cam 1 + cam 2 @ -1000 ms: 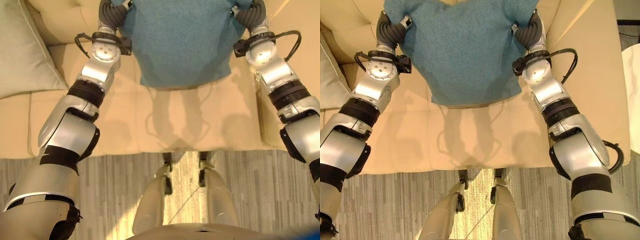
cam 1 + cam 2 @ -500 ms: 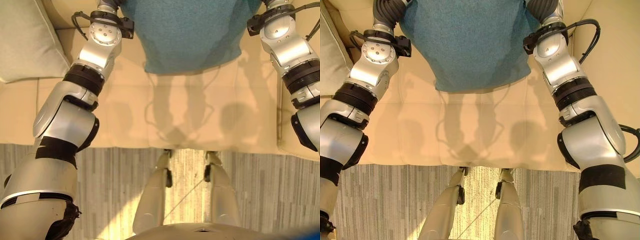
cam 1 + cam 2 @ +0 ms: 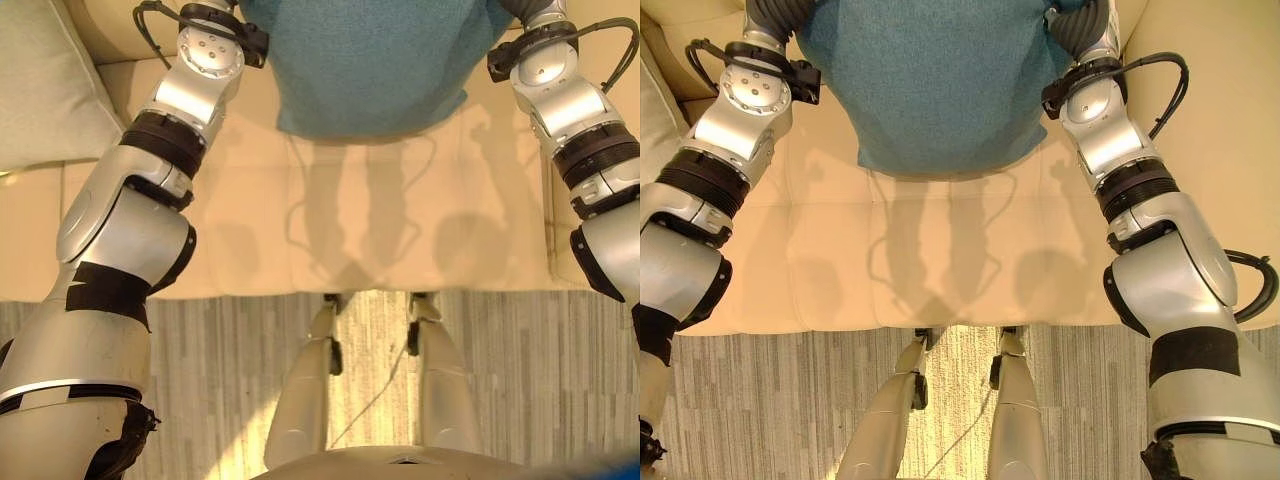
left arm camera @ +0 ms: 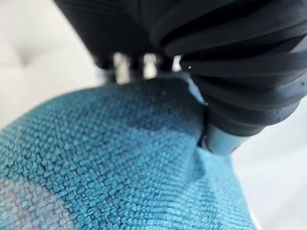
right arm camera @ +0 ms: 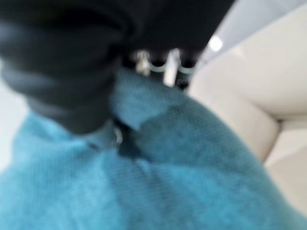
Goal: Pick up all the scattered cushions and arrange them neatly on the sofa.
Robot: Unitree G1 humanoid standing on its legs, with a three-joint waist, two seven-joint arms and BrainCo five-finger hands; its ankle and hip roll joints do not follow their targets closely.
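You have the teal cushion (image 3: 935,80) held between both hands over the sofa (image 3: 940,260) seat, its lower edge hanging clear of the seat with a shadow beneath. The left hand (image 4: 192,72) pinches one upper corner: its thumb presses into the fabric with the fingers (image 4: 122,67) curled over the top edge. The right hand (image 5: 81,86) grips the opposite corner the same way, fabric bunched against it.

Your main risk is a lopsided release. Each hold looks like a corner pinch, not a full wrap, so if one hand lets go first the cushion will likely swing and land crooked or slide off the front edge onto the floor (image 3: 790,400). Pushing it down too hard against the backrest could also fold it.

For room, the seat below is bare and wide. A pale cushion (image 3: 50,90) sits on the left end, so keep the teal one from crowding it. The sofa arm (image 3: 1220,120) bounds you on the right; your right elbow passes near it.
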